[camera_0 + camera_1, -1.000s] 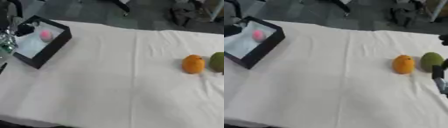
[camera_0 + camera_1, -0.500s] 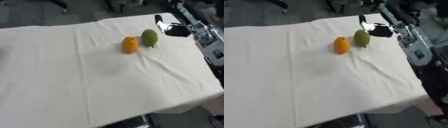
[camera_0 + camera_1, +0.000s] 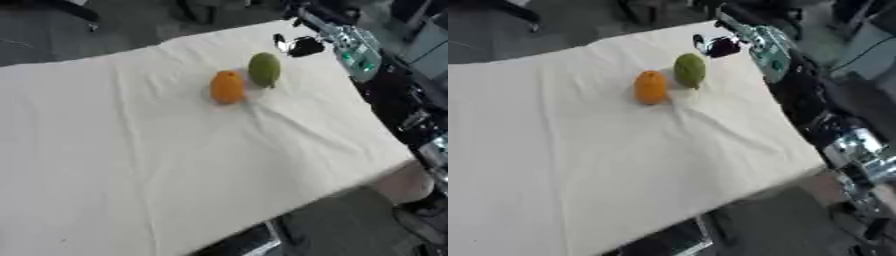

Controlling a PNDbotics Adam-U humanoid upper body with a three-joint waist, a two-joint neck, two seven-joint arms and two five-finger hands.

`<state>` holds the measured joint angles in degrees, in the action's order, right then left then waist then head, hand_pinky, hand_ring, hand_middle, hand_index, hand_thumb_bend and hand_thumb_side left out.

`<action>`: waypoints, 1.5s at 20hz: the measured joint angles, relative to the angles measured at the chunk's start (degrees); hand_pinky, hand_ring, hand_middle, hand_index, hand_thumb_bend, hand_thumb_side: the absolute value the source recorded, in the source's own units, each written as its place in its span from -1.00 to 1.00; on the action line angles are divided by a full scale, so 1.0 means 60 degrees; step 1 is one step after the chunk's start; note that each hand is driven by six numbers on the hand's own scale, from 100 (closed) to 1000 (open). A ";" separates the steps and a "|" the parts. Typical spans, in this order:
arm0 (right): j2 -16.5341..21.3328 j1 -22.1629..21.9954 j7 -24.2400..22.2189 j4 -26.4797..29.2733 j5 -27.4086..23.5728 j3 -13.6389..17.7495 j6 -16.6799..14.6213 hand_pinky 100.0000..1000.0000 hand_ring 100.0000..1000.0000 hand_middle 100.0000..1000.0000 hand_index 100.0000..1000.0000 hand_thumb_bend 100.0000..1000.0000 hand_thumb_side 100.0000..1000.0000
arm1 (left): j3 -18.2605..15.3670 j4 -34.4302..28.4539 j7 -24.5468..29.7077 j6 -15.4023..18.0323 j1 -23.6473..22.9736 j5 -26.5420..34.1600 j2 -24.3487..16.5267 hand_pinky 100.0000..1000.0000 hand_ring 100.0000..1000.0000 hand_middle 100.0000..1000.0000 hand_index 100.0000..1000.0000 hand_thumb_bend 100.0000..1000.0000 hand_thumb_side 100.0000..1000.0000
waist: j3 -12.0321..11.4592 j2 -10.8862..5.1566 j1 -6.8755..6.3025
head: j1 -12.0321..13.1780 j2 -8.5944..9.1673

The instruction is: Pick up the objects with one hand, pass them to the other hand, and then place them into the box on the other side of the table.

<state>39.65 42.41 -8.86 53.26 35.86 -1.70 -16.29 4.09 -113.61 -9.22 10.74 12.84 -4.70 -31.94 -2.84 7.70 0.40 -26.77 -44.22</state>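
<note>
Two fruits left on desk [image 3: 131, 165]: orange [image 3: 227, 87], green [image 3: 264, 69], close but apart | right hand [image 3: 297, 46] just beyond green, grip unclear, probably empty | handover, boxing pending

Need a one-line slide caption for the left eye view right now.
Right hand hovers just beyond a green fruit and an orange fruit lying on the white-clothed table.

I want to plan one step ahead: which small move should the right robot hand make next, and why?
Probably lower the right robot hand toward the green fruit and close on it. That fruit lies nearest the hand, close to the orange fruit, and the hand holds nothing.
</note>
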 measured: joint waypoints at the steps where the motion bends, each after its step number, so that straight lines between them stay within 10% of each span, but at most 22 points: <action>1: -0.0124 0.0133 -0.0070 -0.0186 0.0284 -0.0024 -0.0059 0.54 0.70 0.91 0.86 -1.00 -0.58 | 0.0137 0.0000 0.0123 -0.0024 -0.0002 0.0002 0.0196 0.25 -1.00 0.62 0.84 -0.83 0.14 | -0.0031 0.0000 -0.0030 | -0.0087 -0.0001; 6: -0.0674 0.0564 -0.0318 -0.0458 0.1337 -0.0201 -0.0404 0.66 0.75 0.96 0.90 -1.00 -0.40 | 0.0573 0.0000 0.0423 -0.0284 -0.0090 -0.0054 0.0931 0.24 -1.00 0.65 0.86 -0.89 0.24 | -0.0223 0.0006 -0.0112 | -0.0371 -0.0002; 12: -0.1188 0.0720 -0.0805 -0.0459 0.2295 -0.0479 -0.0826 0.80 0.80 0.99 0.98 -1.00 0.32 | 0.0735 0.0000 0.0429 -0.0535 -0.0156 -0.0065 0.1350 0.23 -1.00 0.66 0.86 -0.92 0.29 | -0.0348 0.0035 -0.0180 | -0.0536 -0.0003; 18: -0.1309 0.0659 -0.1746 -0.0403 0.2914 -0.0677 -0.1042 0.75 0.70 0.90 0.95 -1.00 0.48 | 0.0800 0.0000 0.0400 -0.0748 -0.0302 -0.0155 0.1499 0.23 -1.00 0.67 0.86 -0.94 0.32 | -0.0349 0.0035 -0.0164 | -0.0639 -0.0003; 22: -0.1374 0.0569 -0.2191 -0.0404 0.3165 -0.0732 -0.1037 0.72 0.63 0.80 0.92 -1.00 0.44 | 0.0821 0.0001 0.0385 -0.0829 -0.0334 -0.0223 0.1545 0.23 -1.00 0.67 0.86 -0.95 0.33 | -0.0346 0.0035 -0.0164 | -0.0677 -0.0003; 24: -0.1375 0.0541 -0.2377 -0.0404 0.3293 -0.0752 -0.1049 0.58 0.37 0.52 0.74 -1.00 -0.15 | 0.0856 0.0001 0.0371 -0.0854 -0.0352 -0.0233 0.1548 0.23 -1.00 0.67 0.86 -0.98 0.36 | -0.0342 0.0035 -0.0162 | -0.0679 -0.0003; 25: -0.1377 0.0495 -0.2466 -0.0401 0.3378 -0.0781 -0.1050 0.49 0.22 0.37 0.60 -1.00 -0.51 | 0.0861 0.0001 0.0363 -0.0870 -0.0364 -0.0235 0.1552 0.23 -1.00 0.68 0.86 -1.00 0.37 | -0.0329 0.0035 -0.0159 | -0.0679 -0.0003; 30: -0.1418 0.0393 -0.2216 -0.0158 0.3566 -0.0784 -0.1046 0.14 -0.25 -0.22 -0.23 -1.00 -0.69 | 0.0904 0.0001 0.0345 -0.0947 -0.0376 -0.0241 0.1627 0.23 -1.00 0.68 0.86 -1.00 0.40 | -0.0296 0.0034 -0.0155 | -0.0642 -0.0003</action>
<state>31.14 44.77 -22.15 52.32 57.25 -6.40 -22.57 9.52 -113.61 -7.15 5.05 10.58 -6.15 -22.18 -4.62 7.91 -0.53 -30.62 -44.24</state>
